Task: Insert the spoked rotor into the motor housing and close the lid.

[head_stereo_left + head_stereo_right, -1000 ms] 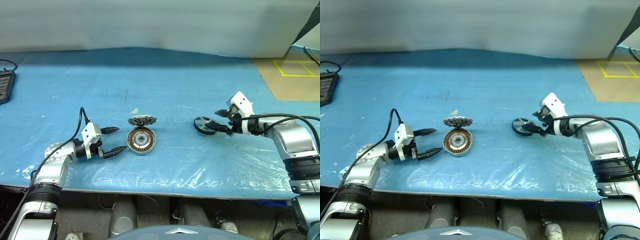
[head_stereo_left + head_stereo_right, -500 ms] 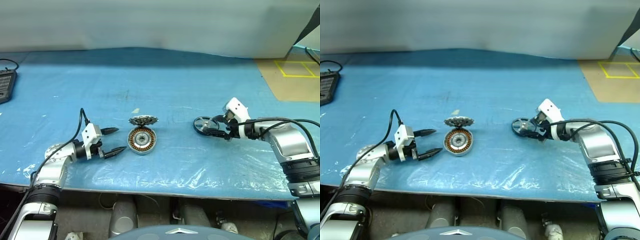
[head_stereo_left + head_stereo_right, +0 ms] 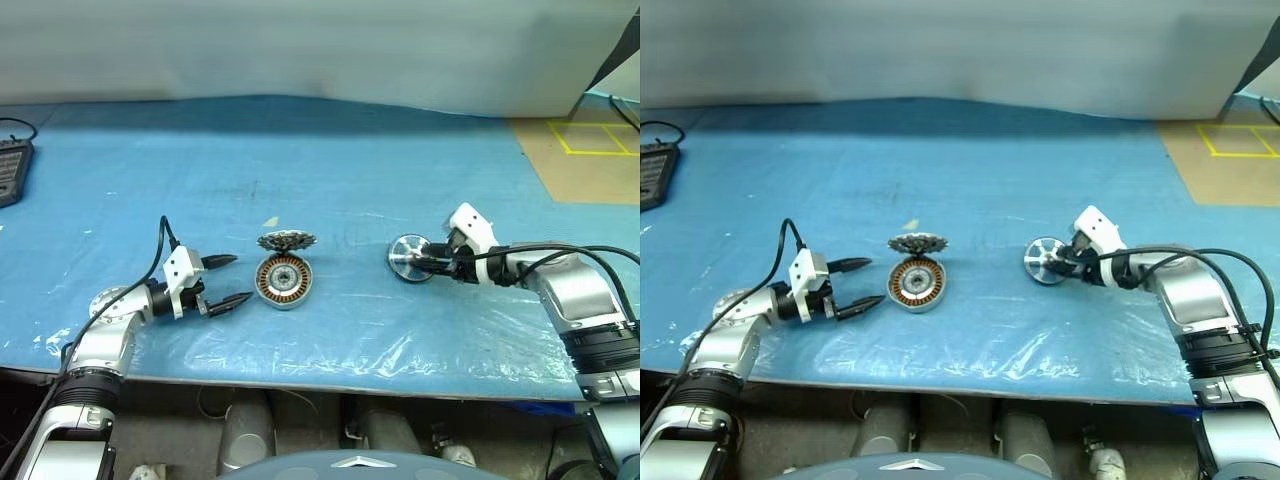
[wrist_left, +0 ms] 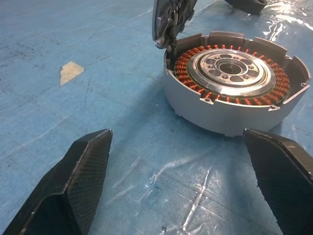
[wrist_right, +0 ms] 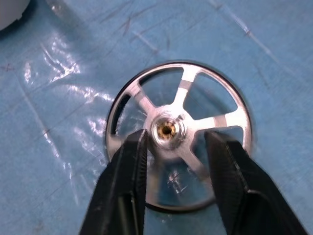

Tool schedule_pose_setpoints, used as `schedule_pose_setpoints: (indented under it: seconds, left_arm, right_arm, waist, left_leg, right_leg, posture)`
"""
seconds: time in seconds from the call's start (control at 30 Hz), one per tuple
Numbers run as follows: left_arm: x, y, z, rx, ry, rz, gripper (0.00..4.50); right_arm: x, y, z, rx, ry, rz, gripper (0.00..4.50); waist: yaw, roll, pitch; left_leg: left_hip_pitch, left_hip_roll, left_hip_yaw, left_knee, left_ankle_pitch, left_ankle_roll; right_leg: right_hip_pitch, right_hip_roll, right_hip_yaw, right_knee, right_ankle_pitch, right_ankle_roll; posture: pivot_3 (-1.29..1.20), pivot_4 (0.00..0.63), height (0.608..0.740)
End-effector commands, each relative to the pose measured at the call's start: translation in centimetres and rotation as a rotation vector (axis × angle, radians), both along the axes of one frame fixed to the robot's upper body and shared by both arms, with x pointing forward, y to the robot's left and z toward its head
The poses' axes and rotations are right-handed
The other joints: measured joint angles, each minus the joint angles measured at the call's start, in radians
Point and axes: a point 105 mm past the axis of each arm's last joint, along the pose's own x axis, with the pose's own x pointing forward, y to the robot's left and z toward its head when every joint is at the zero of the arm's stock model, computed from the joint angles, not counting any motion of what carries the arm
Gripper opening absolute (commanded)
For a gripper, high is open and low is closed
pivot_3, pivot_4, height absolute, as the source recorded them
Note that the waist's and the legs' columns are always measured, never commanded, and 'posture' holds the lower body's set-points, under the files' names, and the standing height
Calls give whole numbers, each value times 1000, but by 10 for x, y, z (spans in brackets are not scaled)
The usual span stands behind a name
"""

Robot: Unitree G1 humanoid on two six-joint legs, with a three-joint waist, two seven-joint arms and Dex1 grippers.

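Spoked rotor (image 5: 178,133) is seen held tilted above the blue table (image 3: 330,160), at about three o'clock from the motor housing (image 3: 282,282) and well apart from it. It is straddled at its small hub by the right pincer (image 5: 173,139), whose fingers are drawn in narrow on either side of the hub. Whether the pads actually press the hub cannot be told, but the rotor is lifted off the table. The hub is judged to be the chosen hold because the rim would then stay free to drop into the housing's bore.

The housing sits open side up, its copper windings and centre bearing exposed (ready to receive the rotor). The lid (image 3: 286,240) is propped on edge at the housing's twelve o'clock rim, touching it, which keeps the opening clear.

The left pincer (image 3: 226,282) is held wide and empty, just beside the housing at nine o'clock, pointing toward it. From there it is judged to be placed to steady the housing during insertion.

A dark device (image 3: 9,170) lies at the table's far left edge, well apart from the work.

The step in hand is judged to be the grasp of the rotor; insertion and lid closing are not yet done.
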Motion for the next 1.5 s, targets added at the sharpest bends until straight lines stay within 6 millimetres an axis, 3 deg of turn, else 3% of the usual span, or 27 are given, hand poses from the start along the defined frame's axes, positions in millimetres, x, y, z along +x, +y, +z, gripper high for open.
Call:
schedule_pose_setpoints:
  seconds: [0.03, 0.1, 0.53, 0.57, 0.7, 1.07, 1.17, 1.3, 1.5]
  left_arm:
    - [2, 0, 9, 5, -44, -4, 4500]
    - [2, 0, 9, 5, -44, -4, 4500]
    - [3, 1, 10, 8, -47, 0, 4500]
    - [3, 1, 10, 8, -48, 0, 4500]
    - [3, 1, 10, 9, -49, 0, 4500]
    - [4, 2, 11, 12, -53, 1, 4500]
    - [4, 2, 11, 12, -53, 2, 4500]
    - [4, 2, 11, 11, -52, 4, 4500]
    - [4, 2, 10, 11, -52, 8, 4500]
  right_arm:
    - [-1, -1, -4, 1, 14, -11, 798]
    - [0, 2, -3, 5, 11, -12, 276]
    - [-2, 7, -13, -35, 42, 8, 276]
    - [-3, 6, -15, -46, 45, 10, 770]
    - [-1, 5, -15, -46, 36, 0, 1956]
    - [-2, 1, -19, -82, 41, 11, 1956]
    - [-3, 2, -22, -85, 50, 19, 1337]
    - [-2, 1, -24, -90, 54, 20, 68]
    - [-1, -1, -28, -104, 62, 25, 68]
  waist:
    - [-1, 0, 0]
    - [-2, 0, 0]
    - [-1, -1, 0]
    - [-1, -1, 0]
    - [-1, -1, -1]
    - [-1, -2, -1]
    - [-1, -2, -1]
    - [0, -4, -2]
    - [0, -4, -3]
  left_leg:
    - [0, 0, 0, 0, 0, 0]
    - [1, 0, 0, 0, 0, 0]
    - [2, 0, 0, 0, 0, 0]
    - [2, 0, 0, 0, 0, 0]
    - [2, 0, 0, 0, 0, 0]
    - [2, 0, 0, 1, 0, 0]
    - [2, 0, 0, 0, 0, 0]
    - [3, 1, 0, 1, 0, 0]
    - [2, 1, 1, 0, 0, 0]
  right_leg:
    - [0, 0, 0, 0, 0, 0]
    - [1, 0, 0, 0, -1, 1]
    - [2, 0, 0, 0, -1, 1]
    - [2, 0, 0, 0, -1, 1]
    - [2, 0, 0, 0, -1, 1]
    - [2, 0, 0, 0, -1, 2]
    - [2, 0, 0, 0, -1, 2]
    - [2, 0, 0, 0, -1, 2]
    - [2, 0, 0, 0, -1, 1]
  posture:
    - [0, 150, 740]
    - [0, 150, 740]
    - [0, 150, 740]
    - [0, 150, 740]
    - [0, 150, 740]
    - [0, 150, 740]
    - [0, 150, 740]
    - [0, 150, 740]
    - [0, 150, 740]
